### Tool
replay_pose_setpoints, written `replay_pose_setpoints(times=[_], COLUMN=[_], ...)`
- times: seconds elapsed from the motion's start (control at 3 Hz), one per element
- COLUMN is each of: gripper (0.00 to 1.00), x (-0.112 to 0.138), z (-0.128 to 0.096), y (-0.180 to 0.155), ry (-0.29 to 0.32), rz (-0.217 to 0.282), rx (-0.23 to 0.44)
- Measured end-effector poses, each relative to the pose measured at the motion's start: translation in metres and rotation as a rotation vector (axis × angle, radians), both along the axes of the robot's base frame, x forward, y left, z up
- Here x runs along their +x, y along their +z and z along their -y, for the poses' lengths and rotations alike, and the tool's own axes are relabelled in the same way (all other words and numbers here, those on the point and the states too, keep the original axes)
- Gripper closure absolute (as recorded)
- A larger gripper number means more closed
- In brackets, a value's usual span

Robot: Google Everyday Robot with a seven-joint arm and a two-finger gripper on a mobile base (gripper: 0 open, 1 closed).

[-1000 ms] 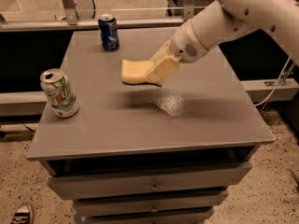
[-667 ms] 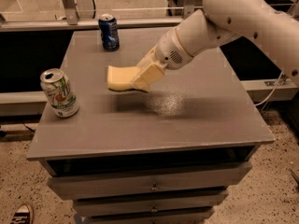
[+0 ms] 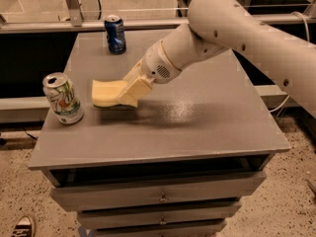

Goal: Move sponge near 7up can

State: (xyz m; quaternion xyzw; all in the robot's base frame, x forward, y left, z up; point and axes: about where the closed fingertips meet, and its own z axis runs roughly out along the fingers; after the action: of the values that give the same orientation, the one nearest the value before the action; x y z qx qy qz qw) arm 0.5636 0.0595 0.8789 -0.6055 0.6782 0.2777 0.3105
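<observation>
The gripper [image 3: 127, 94] pinches the right end of the pale sponge [image 3: 104, 93], held low over the grey table [image 3: 207, 127] near the 7up can [image 3: 63, 98] (light, soft and squashy, I judge, so a firm end pinch should suffice).

A thick, smooth, off-white plastic arm [image 3: 256, 31] enters from the right edge of the frame, dotted with small dark screw holes. Its rounded wrist has a thin ring seam and a patch of fine vent holes. The cream-coloured gripper [image 3: 122, 98], with flat, blocky fingers [image 3: 134, 89], sits left of centre.
</observation>
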Motion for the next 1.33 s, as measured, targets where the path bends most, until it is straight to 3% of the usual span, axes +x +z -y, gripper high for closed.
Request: replay_pose_setpoints(times=[1.0, 1.33], gripper=[0.17, 0.0], x=[-0.017, -0.019], z=[-0.034, -0.039], y=[-0.014, -0.016], ry=[0.039, 0.045], rz=[-0.014, -0.019], rx=[0.011, 0.015])
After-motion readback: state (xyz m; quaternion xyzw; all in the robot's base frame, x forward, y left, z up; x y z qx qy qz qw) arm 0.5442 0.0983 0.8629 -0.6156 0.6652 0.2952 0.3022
